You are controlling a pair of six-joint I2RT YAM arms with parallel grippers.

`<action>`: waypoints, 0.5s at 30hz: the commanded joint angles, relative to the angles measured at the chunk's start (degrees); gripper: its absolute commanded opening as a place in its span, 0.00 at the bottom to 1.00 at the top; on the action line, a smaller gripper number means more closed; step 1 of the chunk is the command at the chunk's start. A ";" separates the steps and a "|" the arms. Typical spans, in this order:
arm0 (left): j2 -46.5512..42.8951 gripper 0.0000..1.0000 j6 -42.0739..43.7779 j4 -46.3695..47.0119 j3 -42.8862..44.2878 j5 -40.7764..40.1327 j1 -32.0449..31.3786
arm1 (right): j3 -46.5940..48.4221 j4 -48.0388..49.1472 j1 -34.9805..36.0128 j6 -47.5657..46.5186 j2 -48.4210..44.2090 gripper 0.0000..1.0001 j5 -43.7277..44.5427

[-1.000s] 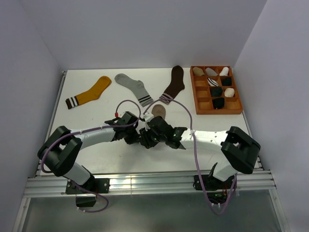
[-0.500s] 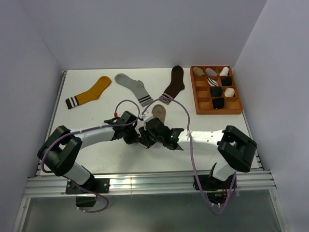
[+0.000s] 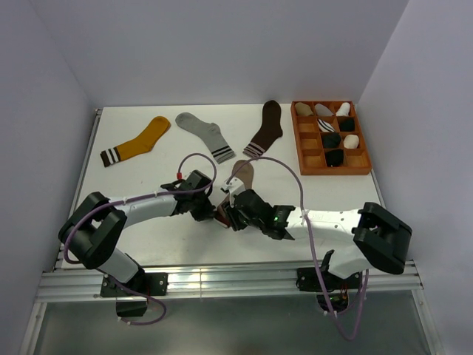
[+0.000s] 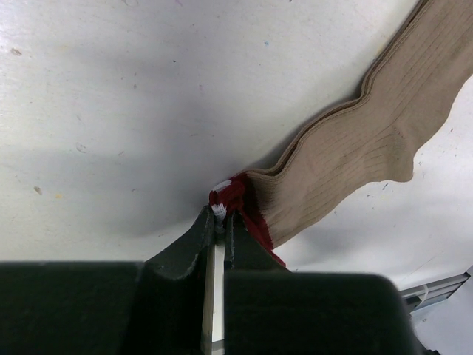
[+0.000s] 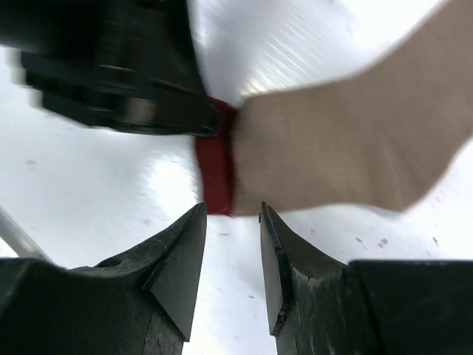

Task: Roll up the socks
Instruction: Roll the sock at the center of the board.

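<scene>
Taupe sock (image 4: 369,140) flat mid-tabletop. Left gripper (image 4: 219,216) pinched tight on its maroon cuff (image 4: 247,214); right gripper (image 5: 230,211) half-spread beside cuff, gripping nothing. Step: starting roll. Next, likely: right grips cuff, turns it toeward.

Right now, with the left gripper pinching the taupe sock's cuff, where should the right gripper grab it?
Probably the maroon cuff, at its free corner beside the left gripper. The taupe sock lies flat with that cuff edge facing the open right gripper, so come in low from the cuff end.
</scene>
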 commanded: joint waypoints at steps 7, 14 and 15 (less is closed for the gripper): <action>1.38 0.00 0.24 -3.97 1.10 -1.15 -0.58 | 2.36 5.24 4.46 -5.09 2.06 0.45 1.77; 1.64 0.00 0.16 -3.79 1.19 -0.89 -0.58 | 4.03 6.03 5.69 -6.68 5.66 0.44 2.91; 1.82 0.00 0.24 -3.88 1.28 -0.98 -0.58 | 4.21 6.03 5.77 -6.94 5.84 0.45 3.00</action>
